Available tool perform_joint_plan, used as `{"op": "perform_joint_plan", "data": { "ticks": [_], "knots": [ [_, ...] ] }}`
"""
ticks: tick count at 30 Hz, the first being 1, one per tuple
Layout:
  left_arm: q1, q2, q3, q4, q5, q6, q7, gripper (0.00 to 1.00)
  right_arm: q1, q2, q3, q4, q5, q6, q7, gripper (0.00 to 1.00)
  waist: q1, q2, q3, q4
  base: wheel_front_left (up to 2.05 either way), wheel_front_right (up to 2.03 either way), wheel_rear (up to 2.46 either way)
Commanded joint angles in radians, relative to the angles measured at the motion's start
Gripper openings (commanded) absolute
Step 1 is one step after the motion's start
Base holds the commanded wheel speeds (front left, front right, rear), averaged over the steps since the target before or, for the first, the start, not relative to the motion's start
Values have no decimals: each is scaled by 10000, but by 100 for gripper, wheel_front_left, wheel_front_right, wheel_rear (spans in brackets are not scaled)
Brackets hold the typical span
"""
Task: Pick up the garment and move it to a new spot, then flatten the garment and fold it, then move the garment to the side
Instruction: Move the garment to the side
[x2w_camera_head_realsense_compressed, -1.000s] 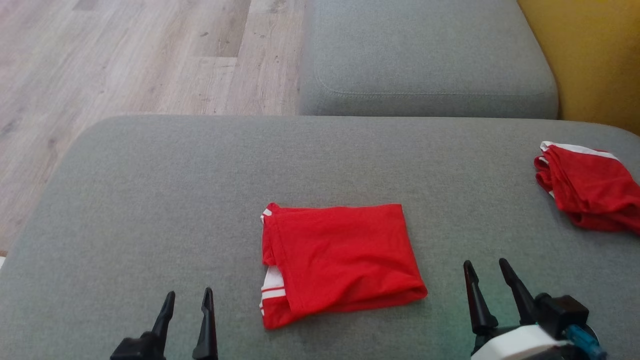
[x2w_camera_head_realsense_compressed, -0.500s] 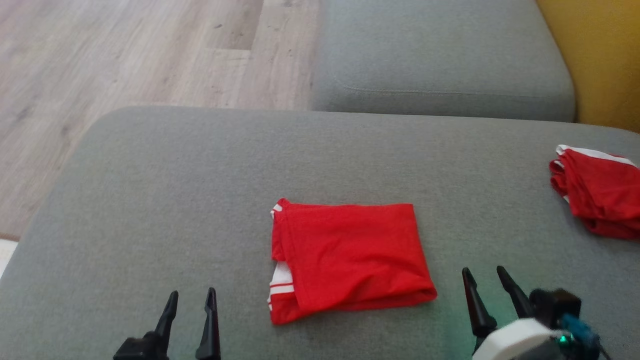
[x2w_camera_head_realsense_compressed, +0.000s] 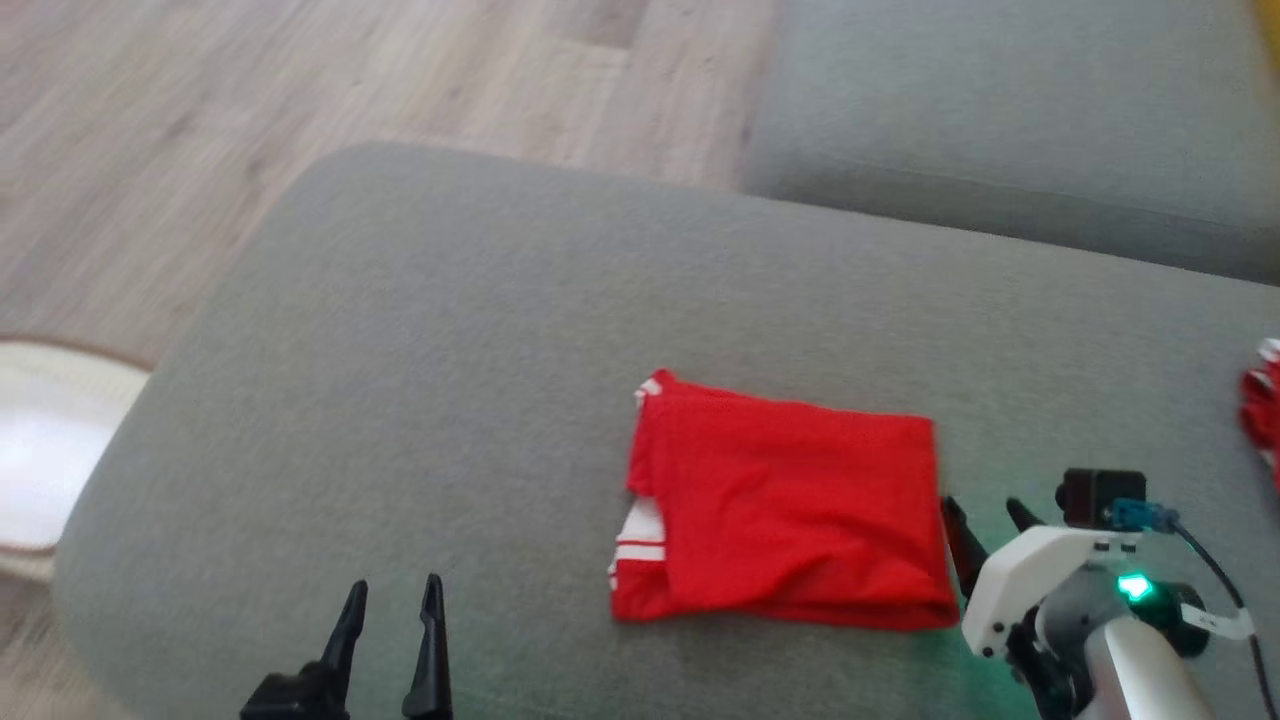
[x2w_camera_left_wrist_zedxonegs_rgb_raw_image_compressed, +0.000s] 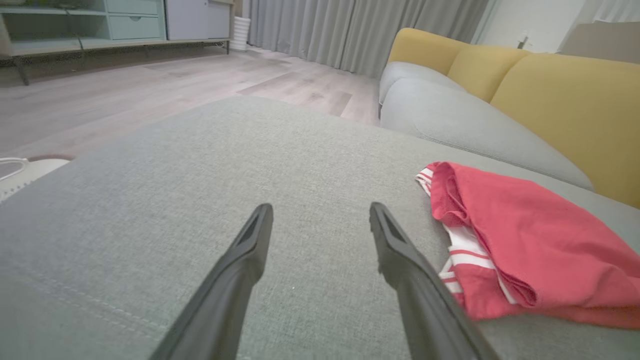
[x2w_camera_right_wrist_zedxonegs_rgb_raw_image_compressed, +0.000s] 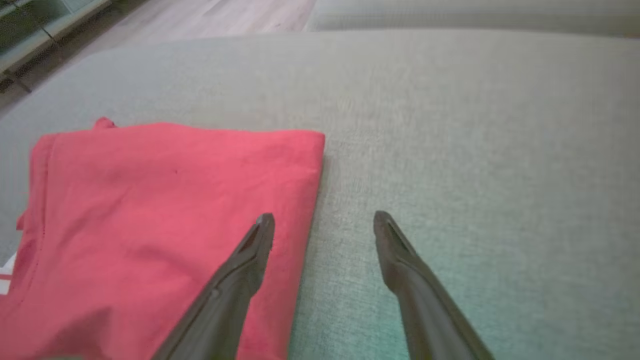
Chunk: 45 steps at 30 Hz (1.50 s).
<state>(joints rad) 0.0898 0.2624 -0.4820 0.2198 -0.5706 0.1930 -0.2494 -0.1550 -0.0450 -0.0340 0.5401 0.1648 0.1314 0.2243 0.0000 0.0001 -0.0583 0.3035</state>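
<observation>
The folded red garment (x2w_camera_head_realsense_compressed: 785, 510) with white stripes lies flat on the grey sofa cushion (x2w_camera_head_realsense_compressed: 480, 330). It also appears in the left wrist view (x2w_camera_left_wrist_zedxonegs_rgb_raw_image_compressed: 530, 240) and the right wrist view (x2w_camera_right_wrist_zedxonegs_rgb_raw_image_compressed: 150, 210). My right gripper (x2w_camera_head_realsense_compressed: 985, 508) is open at the garment's right edge; in its wrist view (x2w_camera_right_wrist_zedxonegs_rgb_raw_image_compressed: 324, 225) one finger hangs over the red cloth, the other over bare cushion. Open and holding nothing, my left gripper (x2w_camera_head_realsense_compressed: 395, 590) (x2w_camera_left_wrist_zedxonegs_rgb_raw_image_compressed: 320, 215) hovers over the cushion to the left of the garment.
A second red garment (x2w_camera_head_realsense_compressed: 1262, 405) lies at the cushion's far right edge. Another grey cushion (x2w_camera_head_realsense_compressed: 1010, 120) sits behind, with yellow backrests (x2w_camera_left_wrist_zedxonegs_rgb_raw_image_compressed: 560, 95). Wooden floor (x2w_camera_head_realsense_compressed: 250, 90) and a pale basket-like object lie left of the cushion edge.
The head camera has swung left, shifting the whole picture right. My right gripper has come up to the folded garment's right edge. The left gripper has moved a little away from the garment.
</observation>
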Motion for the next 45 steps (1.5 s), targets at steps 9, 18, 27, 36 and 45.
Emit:
{"op": "perform_joint_plan", "data": {
  "ticks": [9,18,27,36,45],
  "knots": [
    [-416,-193,628,-293,233,-55,-124,100,-977,-53,38,1076,-83,-7,302,100,0,-1,640,1100,0,0,0],
    [-388,-368,796,-341,432,-190,-124,100,-1539,-53,239,1393,-71,-7,-372,0,0,-1,772,410,0,0,0],
    [-684,-508,956,-784,764,-349,-124,100,-2568,-53,-330,660,-950,-7,-828,0,0,-1,1473,-2496,0,0,0],
    [-1481,-318,1002,-865,1047,-431,-85,100,-3402,-53,-364,-36,-1213,-7,-759,0,0,-1,2369,-5186,0,0,0],
    [-2119,-168,876,-843,1211,-484,109,100,-3896,-53,-114,-13,-985,-7,-1089,0,0,-1,2806,-6276,0,0,0]
  ]
}}
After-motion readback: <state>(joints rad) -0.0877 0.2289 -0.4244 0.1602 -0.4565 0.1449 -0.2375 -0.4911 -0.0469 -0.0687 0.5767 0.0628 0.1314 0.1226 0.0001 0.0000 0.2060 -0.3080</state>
